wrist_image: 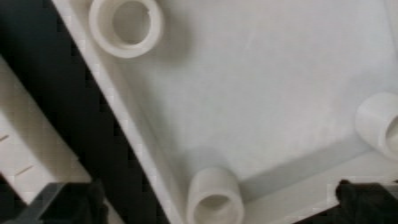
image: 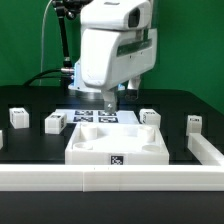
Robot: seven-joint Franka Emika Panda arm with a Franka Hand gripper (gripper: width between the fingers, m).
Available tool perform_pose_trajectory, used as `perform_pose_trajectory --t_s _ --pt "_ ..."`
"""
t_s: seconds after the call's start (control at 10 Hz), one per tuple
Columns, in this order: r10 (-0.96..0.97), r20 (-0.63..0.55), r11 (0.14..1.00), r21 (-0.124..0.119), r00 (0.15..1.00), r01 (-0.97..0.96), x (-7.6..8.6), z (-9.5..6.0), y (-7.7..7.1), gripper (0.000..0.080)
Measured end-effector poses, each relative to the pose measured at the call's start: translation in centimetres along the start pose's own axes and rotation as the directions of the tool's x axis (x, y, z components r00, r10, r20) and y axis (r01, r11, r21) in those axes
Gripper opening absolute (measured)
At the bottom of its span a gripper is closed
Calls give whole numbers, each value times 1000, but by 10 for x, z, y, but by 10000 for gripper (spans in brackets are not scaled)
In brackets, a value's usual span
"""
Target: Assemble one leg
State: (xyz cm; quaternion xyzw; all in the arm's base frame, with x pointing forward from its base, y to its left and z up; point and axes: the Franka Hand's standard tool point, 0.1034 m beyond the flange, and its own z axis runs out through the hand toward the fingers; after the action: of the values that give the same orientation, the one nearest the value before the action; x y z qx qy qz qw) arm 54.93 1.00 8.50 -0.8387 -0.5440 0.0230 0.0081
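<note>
Several small white legs with marker tags stand on the black table: two at the exterior view's left (image: 18, 118) (image: 54, 122) and two at its right (image: 149, 118) (image: 194, 122). The large flat white panel (image: 115, 142) with rounded recesses lies in the middle. My gripper (image: 108, 99) hangs just over the panel's far edge and holds no leg. In the wrist view the gripper (wrist_image: 210, 202) is open, its dark fingertips (wrist_image: 365, 196) wide apart. They straddle the panel's edge (wrist_image: 267, 110) and one round raised socket (wrist_image: 214, 196). No leg shows in the wrist view.
The marker board (image: 95, 116) lies behind the panel, under the arm. A white rail (image: 110, 178) runs along the front and another (image: 205, 150) along the exterior view's right. Two more round sockets (wrist_image: 125, 25) (wrist_image: 381, 120) show on the panel.
</note>
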Motion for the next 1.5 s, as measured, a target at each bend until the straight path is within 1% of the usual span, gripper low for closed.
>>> perform_pose_trajectory --t_s 0.1,0.2,0.3,0.4,0.5,0.9,1.0,1.1,1.3,1.4,1.5 --pt "-58 -12 998 -26 998 58 2 5 -6 650" --pt "-107 -12 993 -52 994 106 4 12 -15 650" --pt "-120 1 992 -32 993 120 2 19 -26 650" --pt "-110 6 994 -15 994 110 -4 18 -26 650" --pt "-111 4 994 -18 994 111 -3 19 -25 650" --pt "-111 5 994 -15 994 111 -4 20 -26 650" --pt "-117 6 993 -12 993 117 -5 22 -28 650" --pt "-151 6 988 -7 988 151 -9 27 -34 650" --pt "-182 7 983 8 983 182 -13 39 -56 650" --pt "-190 3 982 11 982 190 -16 46 -72 650" --pt "-195 1 981 20 981 195 -20 55 -87 650"
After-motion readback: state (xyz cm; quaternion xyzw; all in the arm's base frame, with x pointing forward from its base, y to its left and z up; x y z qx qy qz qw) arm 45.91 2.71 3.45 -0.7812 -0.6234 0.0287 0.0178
